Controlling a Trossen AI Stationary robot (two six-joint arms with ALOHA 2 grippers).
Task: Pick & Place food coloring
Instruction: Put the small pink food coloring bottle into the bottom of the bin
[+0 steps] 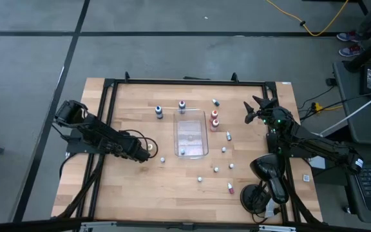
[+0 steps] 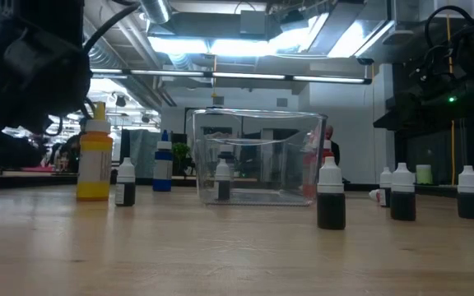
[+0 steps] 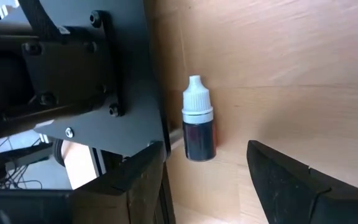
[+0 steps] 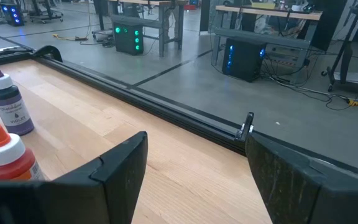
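Left gripper (image 3: 207, 180): fingers (image 3: 291, 180) spread, nothing pinched. A small dark bottle with a white cap (image 3: 198, 127) lay on its side on the wood just ahead of the gap, touching neither finger. In the high view that left gripper (image 1: 148, 151) sat at about 9 o'clock on the table (image 1: 127, 193), with the same bottle (image 1: 162, 158) hidden under the arm.

Right gripper (image 4: 194, 174): fingers (image 4: 114, 171) also spread and empty, pointed out over the table's black frame rail (image 4: 166, 112). From above, the right gripper (image 1: 257, 109) was at roughly 2 o'clock, near the far right corner. Two bottles showed off to its side in the wrist view: a purple-black one (image 4: 8, 106) and a red one with an orange tip (image 4: 5, 155).

Clear plastic tray (image 1: 191, 133) sat at table centre with one small bottle (image 1: 182, 152) inside, near its 6 o'clock end.

Remaining food coloring was scattered around the tray:
- blue bottles (image 1: 159, 111) at 11–12 o'clock
- a red pair (image 1: 215, 120) touching the tray's 3 o'clock side
- loose small ones (image 1: 223, 150) from 3 to 5 o'clock, one lying on its side (image 1: 230, 187) at 5 o'clock

Low view: a yellow bottle (image 2: 95, 160) stood out against the others.
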